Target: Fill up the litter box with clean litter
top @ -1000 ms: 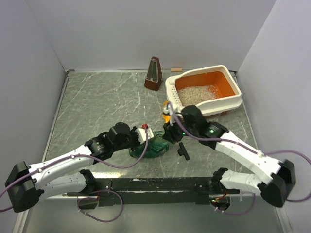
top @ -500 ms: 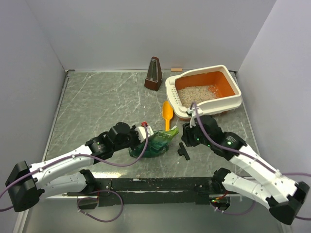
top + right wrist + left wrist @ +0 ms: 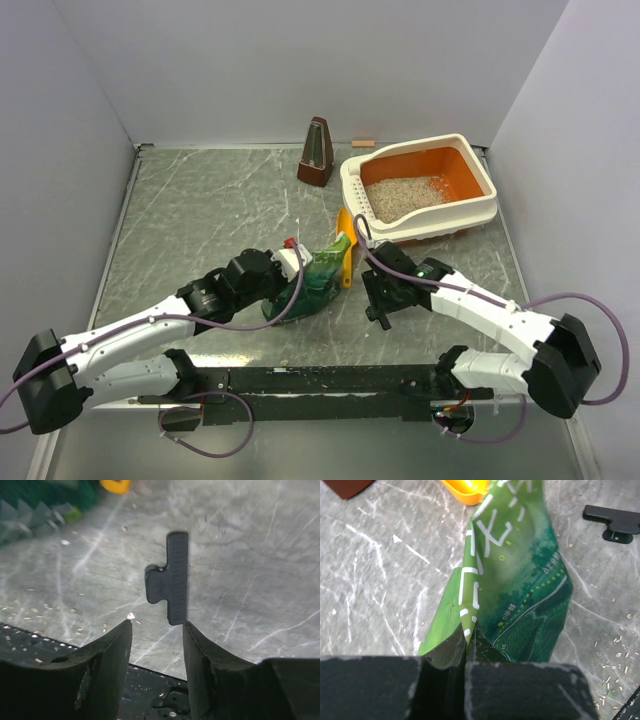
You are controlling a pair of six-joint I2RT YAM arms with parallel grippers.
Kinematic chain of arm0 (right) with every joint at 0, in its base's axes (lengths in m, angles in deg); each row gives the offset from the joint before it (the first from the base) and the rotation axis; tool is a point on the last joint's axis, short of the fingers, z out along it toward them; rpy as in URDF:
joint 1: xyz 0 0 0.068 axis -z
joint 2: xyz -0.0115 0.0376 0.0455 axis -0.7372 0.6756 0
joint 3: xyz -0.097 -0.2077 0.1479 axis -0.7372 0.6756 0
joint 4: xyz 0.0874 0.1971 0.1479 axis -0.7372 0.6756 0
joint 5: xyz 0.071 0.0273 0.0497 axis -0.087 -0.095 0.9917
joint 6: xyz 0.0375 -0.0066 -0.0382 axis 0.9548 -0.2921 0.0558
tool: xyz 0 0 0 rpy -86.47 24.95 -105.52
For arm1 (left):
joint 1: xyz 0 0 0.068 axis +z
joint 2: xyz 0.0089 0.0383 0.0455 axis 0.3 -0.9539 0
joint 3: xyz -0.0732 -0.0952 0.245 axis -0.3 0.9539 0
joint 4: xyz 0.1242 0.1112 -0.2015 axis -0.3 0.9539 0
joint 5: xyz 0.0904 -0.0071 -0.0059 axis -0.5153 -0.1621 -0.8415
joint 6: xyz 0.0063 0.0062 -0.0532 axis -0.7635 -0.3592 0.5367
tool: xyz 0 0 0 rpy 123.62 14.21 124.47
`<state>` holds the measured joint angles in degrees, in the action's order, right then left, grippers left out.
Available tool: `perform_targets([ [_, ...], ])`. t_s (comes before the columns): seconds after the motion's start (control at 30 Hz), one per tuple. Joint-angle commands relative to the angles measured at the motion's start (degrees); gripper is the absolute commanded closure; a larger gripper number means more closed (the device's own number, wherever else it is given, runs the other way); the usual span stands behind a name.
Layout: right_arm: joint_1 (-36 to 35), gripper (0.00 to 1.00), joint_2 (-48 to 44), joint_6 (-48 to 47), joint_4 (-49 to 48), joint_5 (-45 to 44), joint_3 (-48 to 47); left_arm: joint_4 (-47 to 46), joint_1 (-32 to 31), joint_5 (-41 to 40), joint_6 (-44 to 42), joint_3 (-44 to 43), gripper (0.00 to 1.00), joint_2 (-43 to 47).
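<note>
From above, my right gripper [image 3: 385, 305] has left the orange scoop [image 3: 345, 222] lying flat on the table [image 3: 200, 220] and swung down to the black clip [image 3: 379, 317], at 4 o'clock from the green bag [image 3: 322, 278]. My left gripper [image 3: 290, 275] has tipped that bag up, so its top now leans on the scoop. The litter box [image 3: 352, 190] sits at 1 o'clock, with clean litter [image 3: 403, 194] over only part of its orange floor, so I think scooping has stopped and the bag gets closed next. My left wrist camera shows my left fingers pinched tight on the bag's folded edge, with a few spilled grains at 4 o'clock. My right wrist camera shows my right fingers apart, holding nothing, with the clip just past them. The table is grey, scratched stone, with 3 plain pale walls around it and a brown metronome [image 3: 318, 152] at 12 o'clock.
</note>
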<state>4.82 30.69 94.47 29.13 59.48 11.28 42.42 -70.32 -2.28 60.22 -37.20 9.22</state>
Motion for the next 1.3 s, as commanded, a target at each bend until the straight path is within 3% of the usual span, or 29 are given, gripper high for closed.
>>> perform_targets([
  [0.0,-2.7,0.47,3.7,4.7,-3.3,-2.4,2.1,3.4,0.6,-6.1,1.1,0.0,0.99,4.3],
  [0.67,-6.9,0.52,17.5,9.5,-7.5,-12.9,0.4,4.2,0.1,-2.1,3.2,1.2,0.99,5.4],
  [1.27,-8.7,0.53,18.0,9.9,-6.3,-16.8,-2.4,4.0,-0.3,-1.7,3.3,1.3,0.99,4.8],
])
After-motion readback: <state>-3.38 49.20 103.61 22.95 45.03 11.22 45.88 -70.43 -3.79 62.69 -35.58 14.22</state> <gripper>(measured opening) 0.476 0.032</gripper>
